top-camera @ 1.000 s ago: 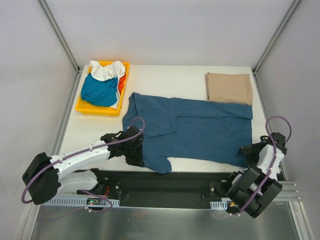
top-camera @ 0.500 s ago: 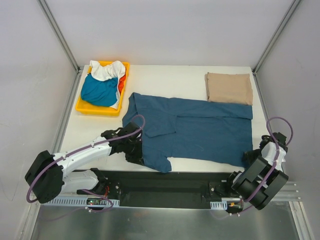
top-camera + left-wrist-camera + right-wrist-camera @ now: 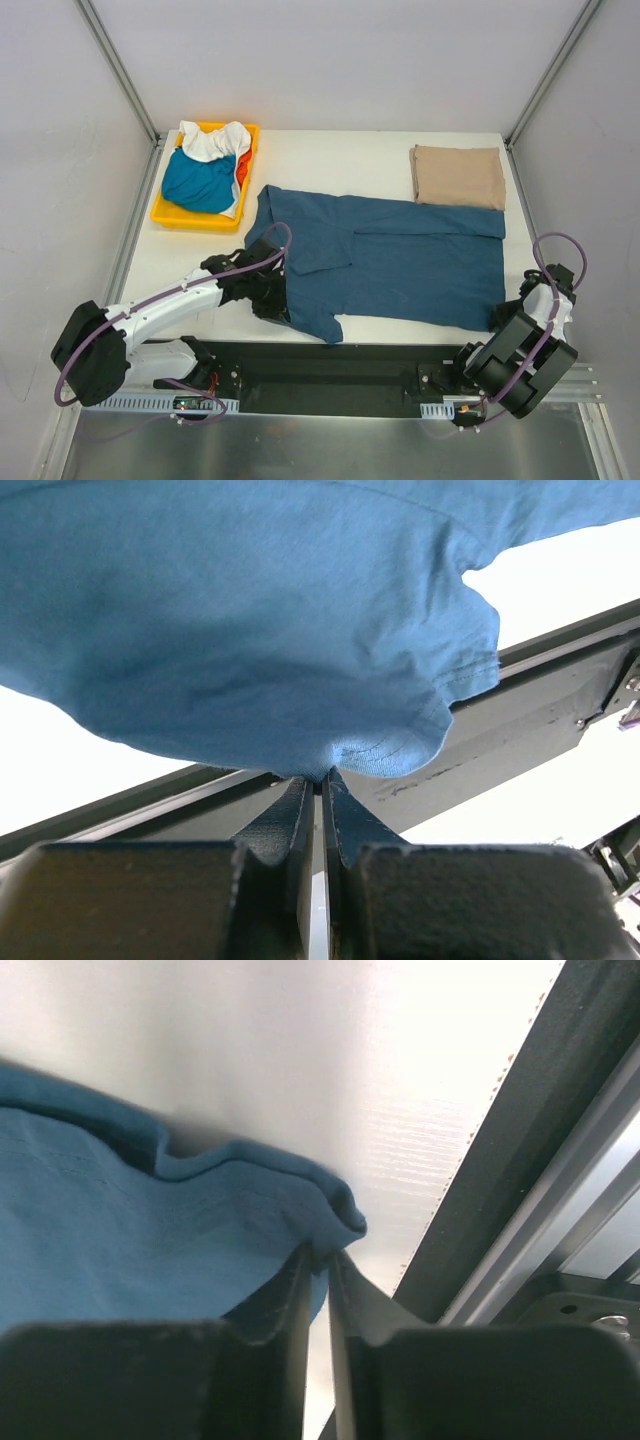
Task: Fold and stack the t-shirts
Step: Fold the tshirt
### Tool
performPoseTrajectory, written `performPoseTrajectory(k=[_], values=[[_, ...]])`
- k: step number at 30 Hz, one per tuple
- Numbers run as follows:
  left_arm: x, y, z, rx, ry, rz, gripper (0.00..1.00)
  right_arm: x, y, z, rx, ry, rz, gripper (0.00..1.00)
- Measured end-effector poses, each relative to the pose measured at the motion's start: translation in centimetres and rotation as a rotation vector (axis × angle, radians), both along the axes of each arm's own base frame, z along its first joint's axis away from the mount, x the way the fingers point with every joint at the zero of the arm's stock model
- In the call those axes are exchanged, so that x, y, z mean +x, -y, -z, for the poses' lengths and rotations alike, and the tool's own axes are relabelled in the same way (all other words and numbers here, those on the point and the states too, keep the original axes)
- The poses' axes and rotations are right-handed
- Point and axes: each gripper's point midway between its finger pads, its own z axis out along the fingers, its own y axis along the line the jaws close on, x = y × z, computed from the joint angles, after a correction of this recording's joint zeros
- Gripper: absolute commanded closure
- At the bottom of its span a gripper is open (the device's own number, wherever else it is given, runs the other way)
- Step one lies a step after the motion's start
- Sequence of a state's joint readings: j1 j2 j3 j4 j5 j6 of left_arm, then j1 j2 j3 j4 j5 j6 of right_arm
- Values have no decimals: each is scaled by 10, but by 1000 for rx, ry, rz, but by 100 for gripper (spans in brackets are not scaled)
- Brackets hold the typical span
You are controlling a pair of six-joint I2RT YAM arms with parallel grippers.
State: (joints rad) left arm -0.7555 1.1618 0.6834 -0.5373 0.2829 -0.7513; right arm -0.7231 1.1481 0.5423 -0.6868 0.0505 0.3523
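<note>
Here, the blue shirt (image 3: 400,265) lies spread across the counter (image 3: 340,160). Left jaws are clenched on its near-left edge, and right jaws pinch its near-right corner. A folded tan shirt (image 3: 458,177) lies far right. 3 crumpled shirts (image 3: 200,180) fill the tray (image 3: 190,222).

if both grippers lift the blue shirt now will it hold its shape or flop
Probably floppy: the blue shirt bunches into soft folds where the left gripper pinches it. Held only there and by the right gripper at a corner, the middle would likely sag. Thin cloth, so likely light.
</note>
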Motion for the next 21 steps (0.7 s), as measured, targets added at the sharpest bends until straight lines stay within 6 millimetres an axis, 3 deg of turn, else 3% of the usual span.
performPoseTrajectory(k=[3,12,21], values=[[7,2,-6,-9,17,-3,100,0,0,0,1,2,-18,99],[36,20,-41,-77,123,14,100,28,-7,-7,31,127,-96,99],[52,16,-49,-84,153,-18,100,60,-5,-42,4,253,-188,99]])
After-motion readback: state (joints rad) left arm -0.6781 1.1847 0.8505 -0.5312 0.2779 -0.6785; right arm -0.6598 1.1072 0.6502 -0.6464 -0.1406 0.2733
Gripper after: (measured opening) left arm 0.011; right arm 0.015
